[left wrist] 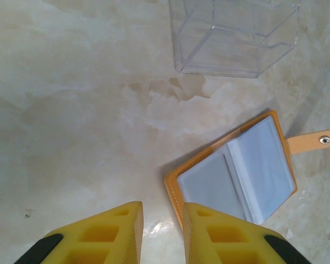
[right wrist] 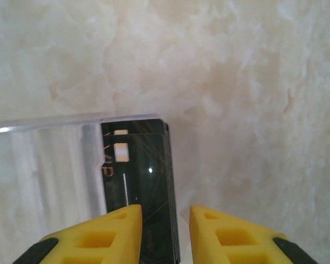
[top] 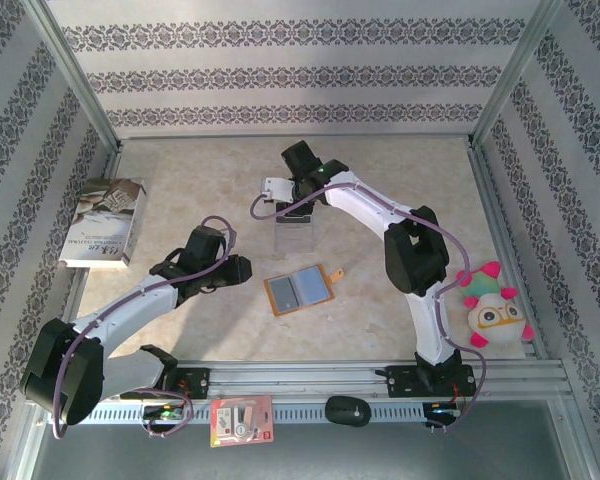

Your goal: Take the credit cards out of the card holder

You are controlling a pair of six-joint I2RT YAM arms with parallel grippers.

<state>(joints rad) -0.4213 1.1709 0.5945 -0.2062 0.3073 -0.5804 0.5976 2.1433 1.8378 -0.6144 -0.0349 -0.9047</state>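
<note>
The card holder [top: 298, 291] lies open and flat on the marble table, orange-tan with grey-blue pockets [left wrist: 236, 170] and a snap tab [left wrist: 319, 140]; no card shows in its pockets. Black credit cards [right wrist: 143, 170] with a small white mark stand stacked at the end of a clear plastic stand [right wrist: 44, 159]. My right gripper [right wrist: 165, 214] hovers just above them, open, its fingers apart on either side of the cards' edge. My left gripper [left wrist: 163, 212] is narrowly open with nothing between its fingers, close to the holder's near-left corner. From above, the left gripper [top: 232, 270] sits left of the holder and the right gripper [top: 285, 200] sits over the stand [top: 295, 235].
A book [top: 105, 220] lies at the left wall. A plush toy [top: 492, 308] sits at the right. A red-and-white packet [top: 242, 420] and a black mouse [top: 348, 410] rest on the front rail. Metal frame posts and patterned walls enclose the table.
</note>
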